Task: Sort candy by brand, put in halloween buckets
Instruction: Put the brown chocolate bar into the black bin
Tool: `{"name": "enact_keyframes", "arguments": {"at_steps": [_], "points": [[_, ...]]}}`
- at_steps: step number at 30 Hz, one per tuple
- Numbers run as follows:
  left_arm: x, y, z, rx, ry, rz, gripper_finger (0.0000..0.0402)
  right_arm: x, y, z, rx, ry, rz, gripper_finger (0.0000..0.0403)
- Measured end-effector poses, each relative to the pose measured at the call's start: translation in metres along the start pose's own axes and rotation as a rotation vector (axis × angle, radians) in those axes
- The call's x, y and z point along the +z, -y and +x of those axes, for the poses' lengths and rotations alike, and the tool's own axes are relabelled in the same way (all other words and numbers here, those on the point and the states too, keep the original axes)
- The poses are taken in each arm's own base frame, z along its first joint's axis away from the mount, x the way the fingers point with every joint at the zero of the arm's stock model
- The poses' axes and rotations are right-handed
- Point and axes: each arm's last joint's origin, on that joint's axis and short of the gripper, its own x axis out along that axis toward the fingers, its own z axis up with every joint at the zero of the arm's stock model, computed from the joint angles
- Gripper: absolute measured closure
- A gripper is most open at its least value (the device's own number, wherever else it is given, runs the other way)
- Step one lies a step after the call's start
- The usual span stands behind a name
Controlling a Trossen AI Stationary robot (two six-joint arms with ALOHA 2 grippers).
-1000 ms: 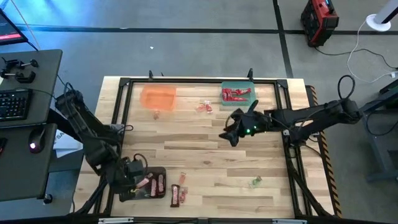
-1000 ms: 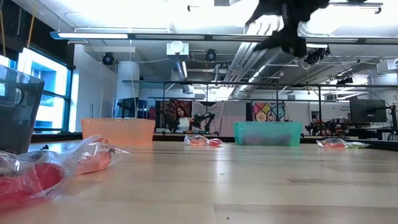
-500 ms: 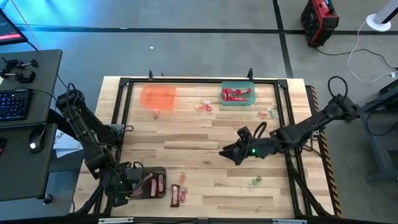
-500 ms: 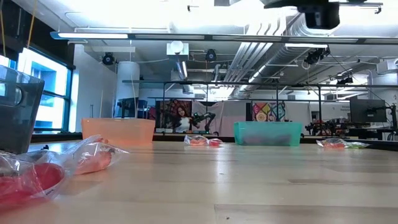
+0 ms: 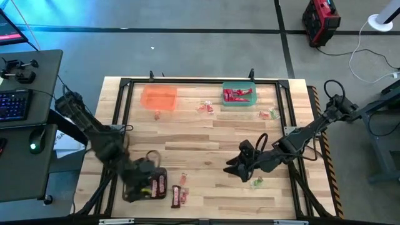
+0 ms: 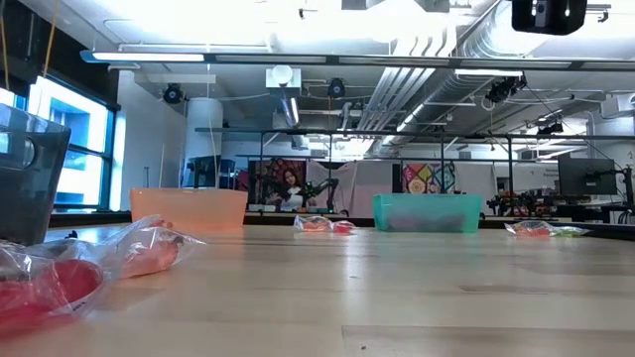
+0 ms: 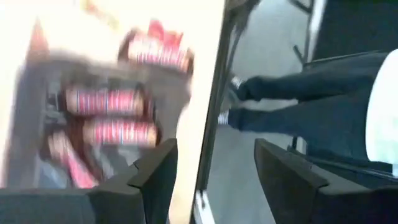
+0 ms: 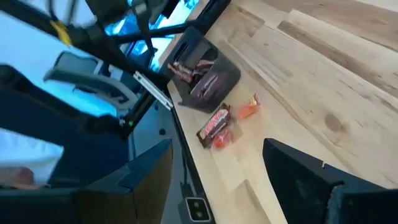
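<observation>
The dark grey bucket [image 5: 154, 185] sits at the near left and holds several brown bars [image 7: 115, 118]. My left gripper [image 5: 140, 182] hovers open over its left part, empty [image 7: 214, 171]. A brown bar [image 5: 179, 196] and a small red candy [image 5: 184, 180] lie right of that bucket. The orange bucket [image 5: 159, 97] and the green bucket [image 5: 239, 94], which holds red candy, stand at the far edge. My right gripper [image 5: 240, 166] is open and empty [image 8: 217, 180] just left of a small green candy [image 5: 257, 182].
Loose candies lie near the far edge [image 5: 204, 107], [image 5: 270, 114] and below the orange bucket [image 5: 156, 115]. A black frame [image 5: 187, 81] borders the table. Bare wood lies in the middle [image 5: 194, 144]. A person's leg [image 7: 298, 112] shows beyond the table's near edge.
My right gripper has travelled from the table's middle, just below the green bucket, toward the near edge and now stands beside the small green candy. My left gripper has shifted a little toward the right over the dark grey bucket.
</observation>
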Motion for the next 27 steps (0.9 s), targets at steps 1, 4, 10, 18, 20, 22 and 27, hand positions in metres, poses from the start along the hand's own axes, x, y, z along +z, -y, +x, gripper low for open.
{"name": "enact_keyframes", "arguments": {"at_steps": [1,4,10,18,20,22,27], "points": [[0.012,0.002,-0.001,0.001,0.014,0.034,0.0198,-0.001,0.000,0.000,0.001,-0.004,-0.017,0.0161],[0.045,0.005,0.003,0.053,0.022,0.166,0.0203,-0.004,-0.001,-0.001,0.002,-0.015,-0.056,0.0161],[0.099,0.016,0.049,0.191,-0.062,0.529,0.0204,-0.007,0.000,-0.002,0.014,-0.088,-0.090,0.0161],[0.116,0.000,0.121,0.378,-0.311,0.458,0.0205,-0.009,0.007,-0.002,-0.065,-0.084,-0.100,0.0161],[0.114,-0.007,0.130,0.394,-0.372,0.403,0.0205,-0.009,0.008,-0.003,-0.080,-0.086,-0.107,0.0161],[0.115,-0.012,0.138,0.399,-0.392,0.390,0.0205,-0.010,0.010,-0.003,-0.102,-0.082,-0.116,0.0161],[0.120,-0.014,0.155,0.367,-0.360,0.404,0.0205,-0.010,0.013,-0.003,-0.133,-0.063,-0.127,0.0161]]}}
